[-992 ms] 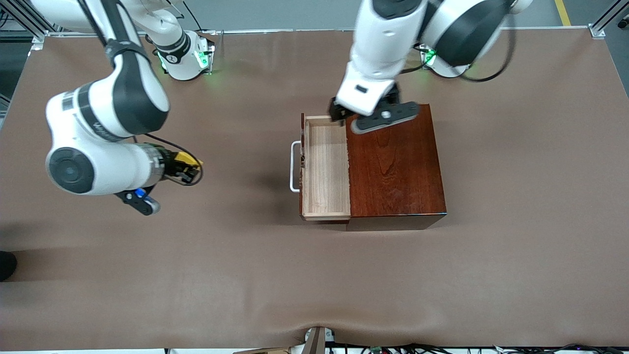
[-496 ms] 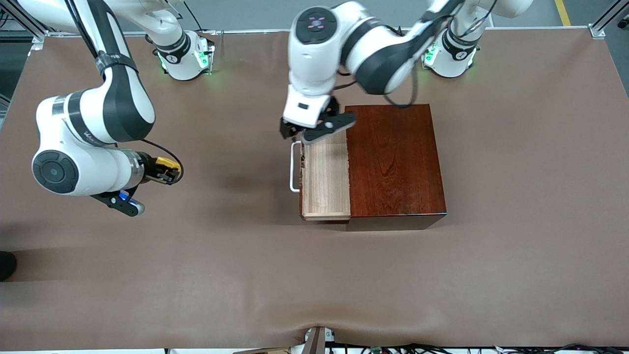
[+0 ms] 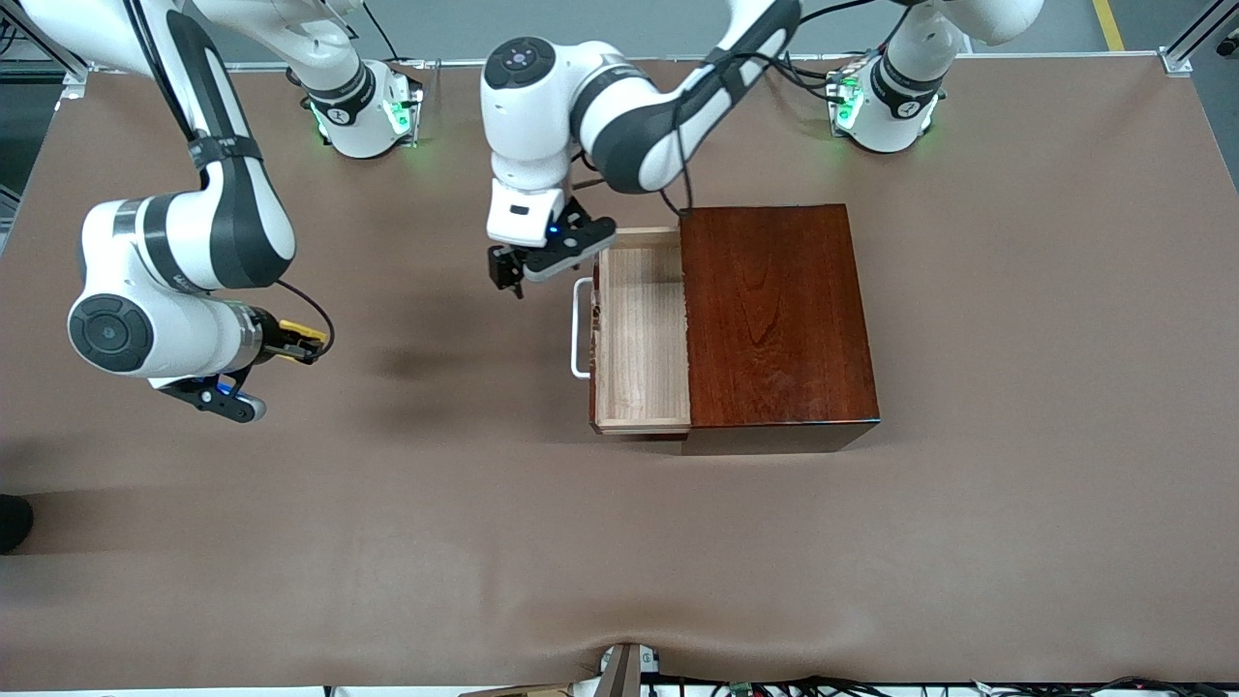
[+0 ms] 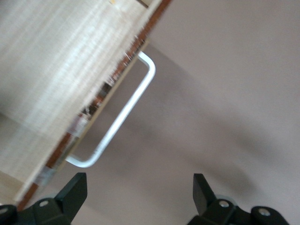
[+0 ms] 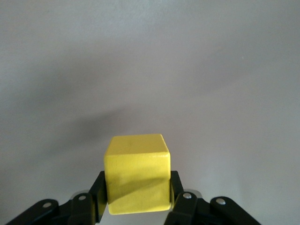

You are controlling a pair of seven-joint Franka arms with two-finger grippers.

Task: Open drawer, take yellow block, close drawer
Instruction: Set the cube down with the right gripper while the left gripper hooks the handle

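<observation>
The drawer (image 3: pixel 641 329) stands pulled out of the dark reddish-brown box (image 3: pixel 779 319), its pale-wood tray bare inside and its white handle (image 3: pixel 579 329) facing the right arm's end of the table. My left gripper (image 3: pixel 507 271) hangs open over the table mat just off the handle, nothing between its fingers (image 4: pixel 72 190). In the left wrist view the handle (image 4: pixel 117 119) and the tray (image 4: pixel 51 79) lie just ahead of the left gripper (image 4: pixel 138 192). My right gripper (image 3: pixel 298 345) is shut on the yellow block (image 3: pixel 304 336) over the mat. The right wrist view shows the block (image 5: pixel 137 173) clamped squarely in the gripper (image 5: pixel 137 194).
The brown mat (image 3: pixel 619 542) covers the whole table. The two arm bases (image 3: pixel 363 116) (image 3: pixel 886 106) stand along the edge farthest from the front camera. The box is the only thing standing on the table.
The left arm swung from over the box's top, across the open drawer, to over the mat beside the handle. The right arm carried the yellow block farther toward its own end of the table.
</observation>
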